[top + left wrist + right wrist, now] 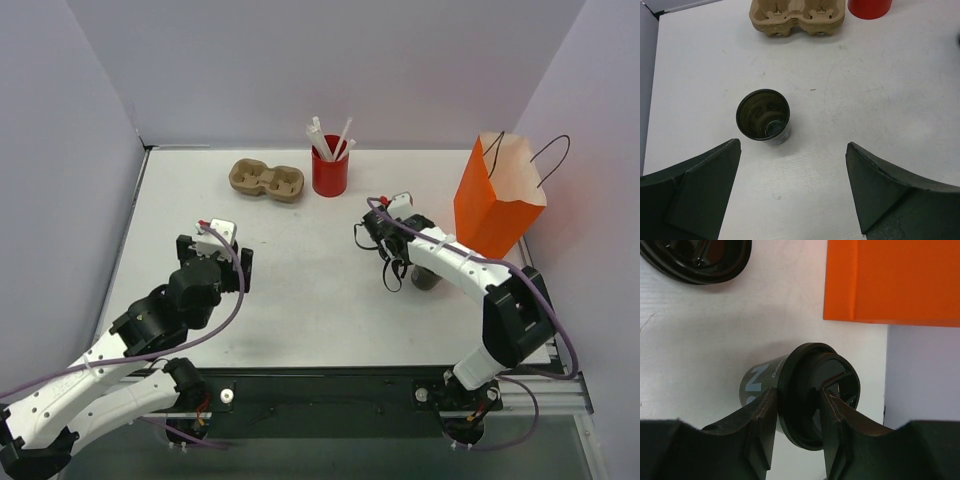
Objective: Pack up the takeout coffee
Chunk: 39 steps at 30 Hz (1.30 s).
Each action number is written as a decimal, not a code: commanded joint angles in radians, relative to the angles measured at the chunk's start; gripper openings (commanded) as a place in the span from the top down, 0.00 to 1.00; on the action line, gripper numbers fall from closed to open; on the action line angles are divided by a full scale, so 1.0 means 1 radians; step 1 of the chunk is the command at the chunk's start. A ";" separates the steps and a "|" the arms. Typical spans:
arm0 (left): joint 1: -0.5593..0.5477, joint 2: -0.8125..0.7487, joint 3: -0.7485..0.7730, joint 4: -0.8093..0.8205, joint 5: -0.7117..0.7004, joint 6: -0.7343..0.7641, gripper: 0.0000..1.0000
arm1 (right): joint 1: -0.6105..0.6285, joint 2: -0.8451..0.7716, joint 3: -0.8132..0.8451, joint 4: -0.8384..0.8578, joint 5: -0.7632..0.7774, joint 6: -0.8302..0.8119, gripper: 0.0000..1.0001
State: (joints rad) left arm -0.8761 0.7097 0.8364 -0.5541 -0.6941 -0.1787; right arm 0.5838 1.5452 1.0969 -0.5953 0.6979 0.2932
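Note:
One takeout coffee cup (760, 382), dark with a black lid (805, 390), is pinched by my right gripper (797, 400). One finger presses the outside of the lid's rim and the other sits in the lid's recess. In the top view this cup (425, 278) is just in front of the orange paper bag (495, 195). The second cup (763, 116) stands upright with no lid, a little ahead of my left gripper (792, 144) and left of its centre line. That gripper's jaws are wide apart with nothing between them.
A loose black lid (695, 260) lies on the table beyond the held cup. The tan two-hole carrier (267, 180) and the red cup of white straws (330, 170) stand at the back. The bag (890, 280) is near the table's right edge.

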 commanded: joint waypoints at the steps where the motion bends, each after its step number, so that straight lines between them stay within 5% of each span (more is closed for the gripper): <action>1: -0.006 -0.021 -0.010 0.057 -0.036 -0.001 0.04 | 0.022 0.065 0.049 -0.035 0.179 0.073 0.80; 8: -0.008 -0.010 -0.006 0.054 -0.027 -0.002 0.04 | 0.045 0.125 0.034 -0.031 0.224 0.147 0.76; 18: -0.008 0.002 -0.008 0.057 -0.025 0.007 0.04 | 0.070 0.095 0.021 -0.031 0.169 0.158 0.48; 29: -0.008 -0.001 -0.013 0.057 -0.028 0.007 0.04 | 0.067 -0.075 0.073 -0.047 -0.012 0.090 0.43; 39: -0.012 -0.001 -0.026 0.068 0.030 0.025 0.04 | -0.238 -0.159 0.394 -0.181 -0.351 -0.112 0.44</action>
State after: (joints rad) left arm -0.8822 0.7128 0.8104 -0.5343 -0.6983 -0.1707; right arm 0.4438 1.3872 1.3598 -0.6518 0.4522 0.2817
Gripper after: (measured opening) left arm 0.961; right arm 0.564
